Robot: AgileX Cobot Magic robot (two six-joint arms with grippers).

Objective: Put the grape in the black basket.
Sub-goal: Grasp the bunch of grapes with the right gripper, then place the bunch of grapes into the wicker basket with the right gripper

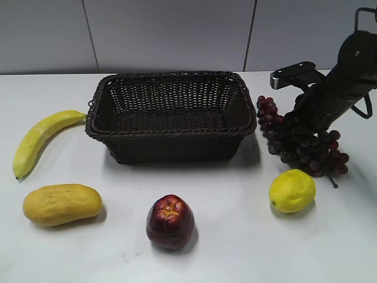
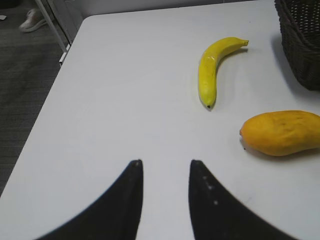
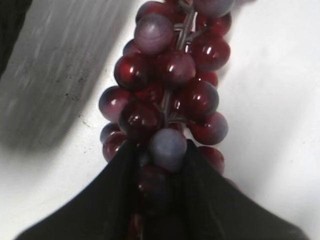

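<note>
The grape (image 1: 323, 154) is a long bunch of dark purple-red grapes on the white table, just right of the black basket (image 1: 171, 133). My right gripper (image 1: 294, 127) comes down on the middle of the bunch from the upper right. In the right wrist view its jaws (image 3: 161, 147) are closed around several grapes of the bunch (image 3: 170, 65). I cannot tell whether the bunch is off the table. The woven basket is empty. My left gripper (image 2: 165, 162) is open and empty over bare table at the far left, outside the exterior view.
A banana (image 1: 41, 138) and a yellow mango (image 1: 62, 203) lie left of the basket. A dark red apple (image 1: 171, 221) sits in front of it. A lemon (image 1: 291, 190) sits just in front of the grape. The left wrist view shows the banana (image 2: 210, 67), the mango (image 2: 282, 132) and the basket's corner (image 2: 300, 40).
</note>
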